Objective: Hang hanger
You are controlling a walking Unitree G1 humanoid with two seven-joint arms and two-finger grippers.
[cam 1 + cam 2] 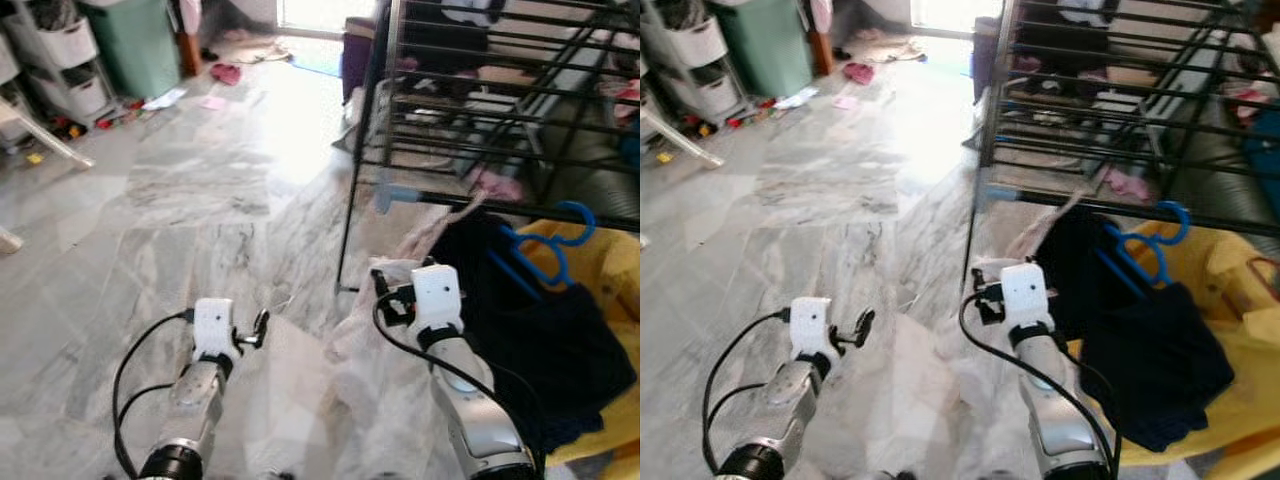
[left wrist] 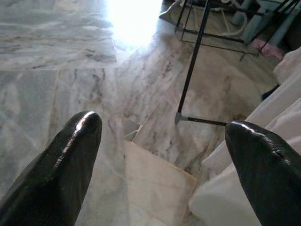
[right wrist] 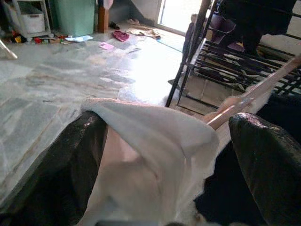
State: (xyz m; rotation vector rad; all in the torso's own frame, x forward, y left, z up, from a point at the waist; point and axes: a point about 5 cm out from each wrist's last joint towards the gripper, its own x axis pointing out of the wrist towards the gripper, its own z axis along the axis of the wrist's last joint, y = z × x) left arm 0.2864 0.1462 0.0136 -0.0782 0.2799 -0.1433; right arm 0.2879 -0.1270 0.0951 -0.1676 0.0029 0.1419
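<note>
A black metal drying rack point(image 1: 480, 120) is seen at the right of the marble floor point(image 1: 200, 230), with clothes laid over its bars. On the lowest front bar a blue hanger point(image 1: 545, 250) is hooked, and a dark navy garment point(image 1: 540, 340) is hung below it, in front of a yellow cloth point(image 1: 610, 300).

The right gripper point(image 3: 164, 155) is held just beside the left edge of the dark garment, near the foot of the rack. A white garment point(image 3: 155, 141) lies loose between its two black fingers point(image 3: 56, 160); the fingers are spread wide and are not closed onto the cloth. A pale pink hanger arm point(image 3: 254, 96) is seen coming out of this white garment and pointing toward the rack. The cloth is draped down under the right arm to the floor.

The left gripper point(image 1: 250, 330) is held over the bare floor, well apart from the rack. Its fingers point(image 2: 70, 155) are spread wide and nothing is held between them. A fold of the white cloth is seen beside one fingertip.

At the far left, white storage drawers point(image 1: 65, 60) and a green bin point(image 1: 145, 45) are placed, and small items are scattered on the floor near them.
</note>
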